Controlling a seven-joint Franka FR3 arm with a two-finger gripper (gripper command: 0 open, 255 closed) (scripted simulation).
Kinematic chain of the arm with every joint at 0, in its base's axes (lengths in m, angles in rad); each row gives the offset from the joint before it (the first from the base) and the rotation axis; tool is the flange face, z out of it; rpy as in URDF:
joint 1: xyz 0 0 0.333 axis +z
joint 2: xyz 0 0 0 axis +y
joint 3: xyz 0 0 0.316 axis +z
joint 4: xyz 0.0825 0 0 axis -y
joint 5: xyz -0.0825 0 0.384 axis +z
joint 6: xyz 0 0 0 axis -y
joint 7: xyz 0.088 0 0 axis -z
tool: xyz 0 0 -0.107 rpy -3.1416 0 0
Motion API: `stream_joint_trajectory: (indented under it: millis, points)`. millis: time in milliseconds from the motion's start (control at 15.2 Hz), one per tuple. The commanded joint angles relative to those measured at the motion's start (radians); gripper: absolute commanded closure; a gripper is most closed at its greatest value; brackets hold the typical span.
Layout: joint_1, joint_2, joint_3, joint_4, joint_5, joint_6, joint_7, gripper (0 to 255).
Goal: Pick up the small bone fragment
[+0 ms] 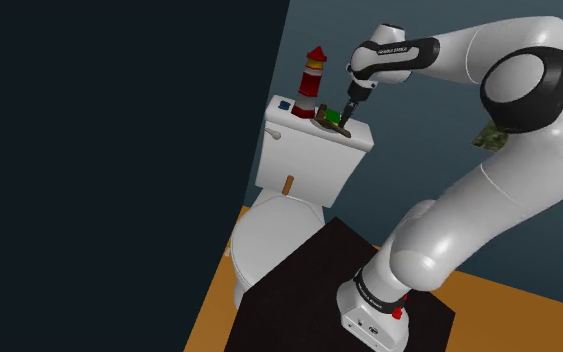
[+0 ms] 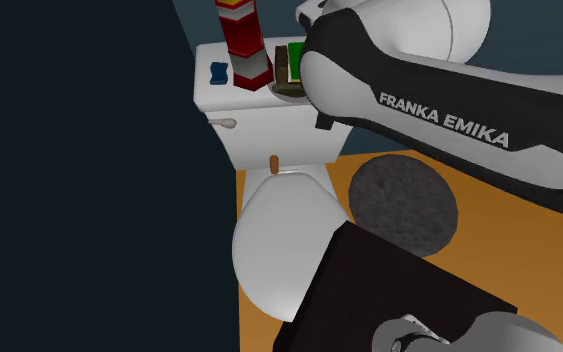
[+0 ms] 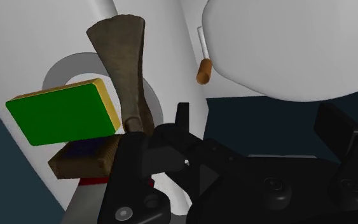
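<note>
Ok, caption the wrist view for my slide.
Open gripper above the toilet tank, bone fragment lying just outside one finger, next to a green block.

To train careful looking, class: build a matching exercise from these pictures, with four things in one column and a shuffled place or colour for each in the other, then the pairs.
Column A
1 bone fragment
2 tower
3 small peg
4 round mat

Column B
a dark, on the orange floor
b brown, at the toilet tank front
c red and white stripes, upright
d grey-brown, beside the green-topped block

Pairs: 1-d, 2-c, 3-b, 4-a
</note>
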Motion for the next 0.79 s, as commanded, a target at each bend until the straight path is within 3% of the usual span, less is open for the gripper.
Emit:
stream_joint_trajectory:
  millis: [0, 198, 528, 726]
  points:
    - [0.007, 0.097, -0.046, 0.06, 0.072, 0.023, -0.11, 0]
    - [-0.016, 0.259, -0.079, 0.168, 0.21, 0.034, -0.274, 0]
    - [-0.148, 0.515, -0.037, 0.39, 0.408, 0.002, -0.495, 0]
    - [-0.161, 0.533, -0.024, 0.384, 0.421, 0.023, -0.506, 0]
